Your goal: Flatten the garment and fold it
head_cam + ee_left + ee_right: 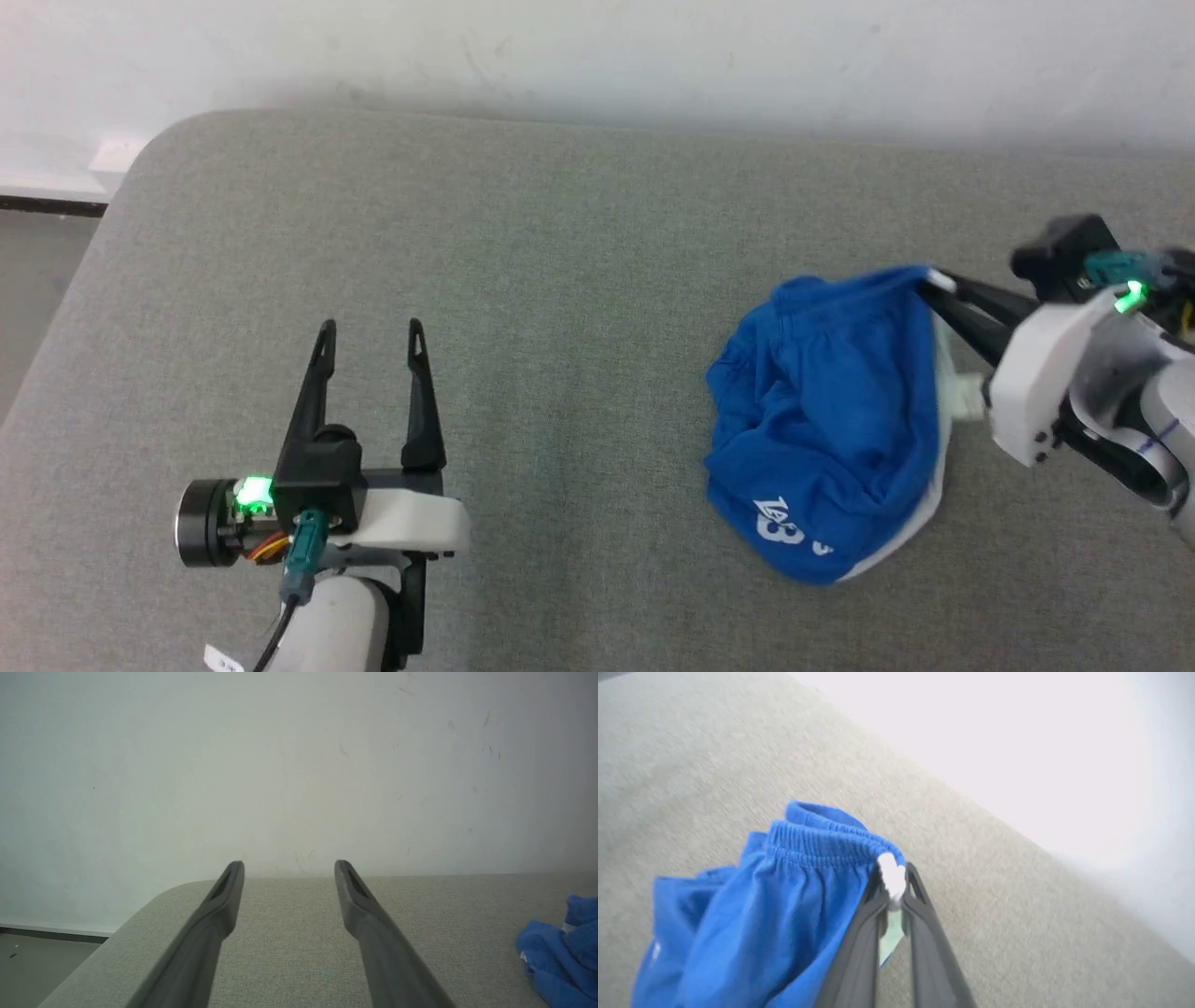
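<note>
Blue shorts pinched at the waistband by the right fingers.
Head view: shorts heaped on the grey worktop at three o'clock; left fingers at nine, spread wide, empty. Left wrist view: shorts at four o'clock. Right wrist view: fingers clamped on the waistband's white end.
</note>
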`<state>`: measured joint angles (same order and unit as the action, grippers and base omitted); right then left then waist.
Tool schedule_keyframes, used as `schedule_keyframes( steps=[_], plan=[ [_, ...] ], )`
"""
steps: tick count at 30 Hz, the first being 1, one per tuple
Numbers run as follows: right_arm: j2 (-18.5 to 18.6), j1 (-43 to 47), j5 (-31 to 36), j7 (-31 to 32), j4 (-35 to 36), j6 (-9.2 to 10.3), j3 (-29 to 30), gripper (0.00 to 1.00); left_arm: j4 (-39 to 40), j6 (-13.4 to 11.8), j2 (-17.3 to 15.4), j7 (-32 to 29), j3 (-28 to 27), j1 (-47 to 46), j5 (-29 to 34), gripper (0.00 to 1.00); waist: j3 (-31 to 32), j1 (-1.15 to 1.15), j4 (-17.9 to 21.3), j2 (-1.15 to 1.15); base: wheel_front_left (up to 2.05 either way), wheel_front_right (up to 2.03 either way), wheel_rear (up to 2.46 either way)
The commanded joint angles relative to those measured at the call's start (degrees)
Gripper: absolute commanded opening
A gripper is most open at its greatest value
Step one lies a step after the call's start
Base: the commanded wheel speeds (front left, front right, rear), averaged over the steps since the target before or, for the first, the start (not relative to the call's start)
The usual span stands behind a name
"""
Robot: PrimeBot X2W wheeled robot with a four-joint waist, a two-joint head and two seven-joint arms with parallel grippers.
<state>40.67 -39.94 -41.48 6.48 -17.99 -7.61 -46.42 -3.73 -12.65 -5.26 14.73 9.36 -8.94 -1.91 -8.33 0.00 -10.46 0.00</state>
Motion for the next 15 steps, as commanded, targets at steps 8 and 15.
schedule_keyframes(
  steps=[8,15],
  plan=[
    [-6.8,-5.3,6.4,1.8,12.7,0.12,-3.3,0.00,1.5,-0.5,0.4,0.3,-1.1,-0.1,0.3,1.00,-1.5,0.00,-2.6,0.00,0.00,0.00,0.00],
    [-17.4,-7.5,7.2,4.1,4.1,0.12,-16.3,0.00,1.8,-0.7,1.0,0.3,-1.4,-1.5,0.0,1.00,-4.2,0.00,-4.8,0.00,0.00,0.00,0.00]
  ],
)
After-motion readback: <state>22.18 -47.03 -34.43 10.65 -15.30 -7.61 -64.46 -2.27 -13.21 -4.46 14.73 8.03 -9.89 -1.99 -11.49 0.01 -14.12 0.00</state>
